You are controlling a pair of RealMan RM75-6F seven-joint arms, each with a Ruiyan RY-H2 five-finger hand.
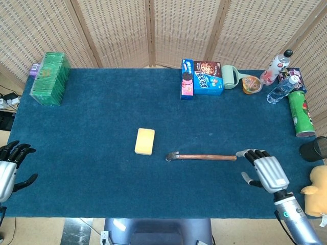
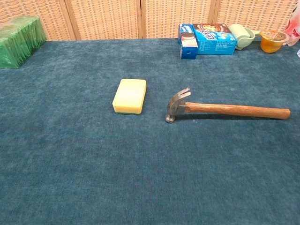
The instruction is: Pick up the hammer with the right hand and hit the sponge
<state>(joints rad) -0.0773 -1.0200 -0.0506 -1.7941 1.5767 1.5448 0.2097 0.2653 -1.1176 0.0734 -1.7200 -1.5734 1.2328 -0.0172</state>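
My right hand (image 1: 266, 173) hovered empty, fingers spread, just beside the handle end of the hammer (image 1: 202, 157), which lay flat on the table (image 1: 92, 127) near the sponge (image 1: 144, 141).

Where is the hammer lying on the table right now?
In the head view the hammer lies flat on the blue table, right of centre, its head pointing to the yellow sponge and its handle end just short of the open right hand.
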